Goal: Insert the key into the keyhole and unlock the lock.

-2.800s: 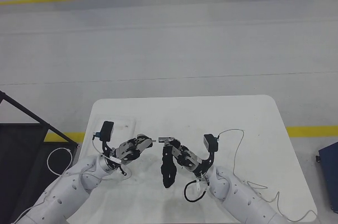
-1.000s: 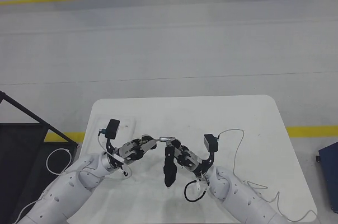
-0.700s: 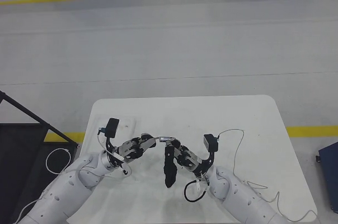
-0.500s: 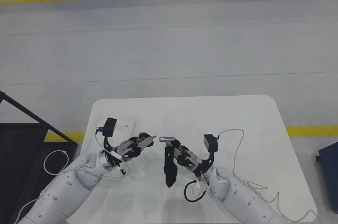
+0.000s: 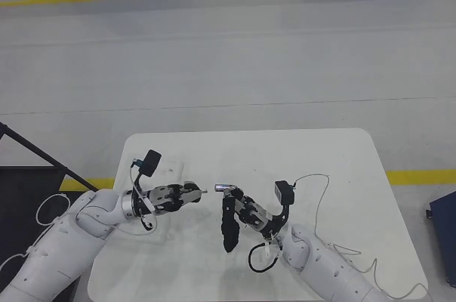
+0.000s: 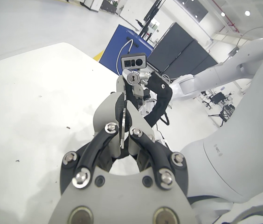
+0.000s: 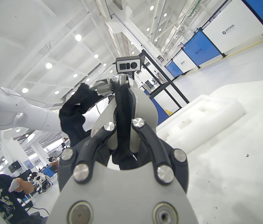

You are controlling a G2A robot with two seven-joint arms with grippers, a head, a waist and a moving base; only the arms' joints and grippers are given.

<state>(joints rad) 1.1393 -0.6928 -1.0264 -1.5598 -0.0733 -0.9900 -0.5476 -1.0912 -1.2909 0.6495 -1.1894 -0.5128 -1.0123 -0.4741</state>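
Grips the key (image 6: 122,122) edge-on between the closed fingers of the left gripper (image 6: 122,107), with the blade poking out past the fingertips. Holds it in the air above the table (image 5: 326,174), over the left half and toward the far edge. Points the blade at the lock (image 5: 223,186), tip near the lock face but apart from it, with a small gap showing from above. Not yet inserted.

Clamps the right gripper (image 7: 122,101) shut on the black cloth (image 7: 74,115) that wraps the lock, leaving the silver cylinder standing just beyond the fingertips. Turns the round face and its keyhole (image 6: 133,78) toward the left gripper, roughly in line with the key. Lets the spare cloth hang down from the right gripper as a loose black tail. Cannot tell whether that tail touches the table.

Faces the two grippers tip to tip, close together, with key and lock between them and both clear of the tabletop.

On the table past the left gripper, toward the far left corner, a white foam tray (image 7: 199,120) with small cut-out pockets, lying flat.
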